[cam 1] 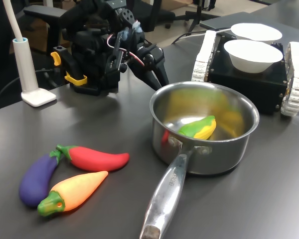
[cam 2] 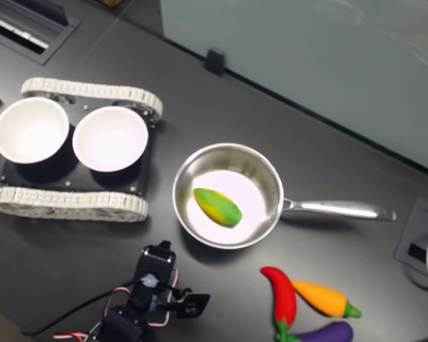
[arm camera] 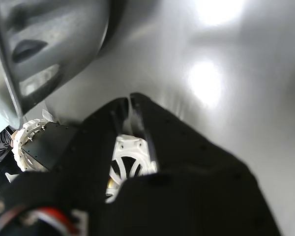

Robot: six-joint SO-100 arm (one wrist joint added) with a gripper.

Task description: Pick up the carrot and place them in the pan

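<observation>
In the first exterior view, the orange-yellow tapered toy carrot [cam 1: 74, 192] lay on the dark table [cam 1: 114, 124] at the lower left, its long axis slanting, green stem end toward the camera and tip pointing toward the shiny steel pan [cam 1: 204, 128]. Beside it lay a red chili [cam 1: 95, 159]. The black gripper [cam 1: 158, 79] hovered by the pan's far rim, closed and empty.

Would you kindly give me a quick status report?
Gripper shut, empty, beside the pan. Carrot on table, untouched. Yellow-green vegetable in pan. Chili touches carrot.
</observation>
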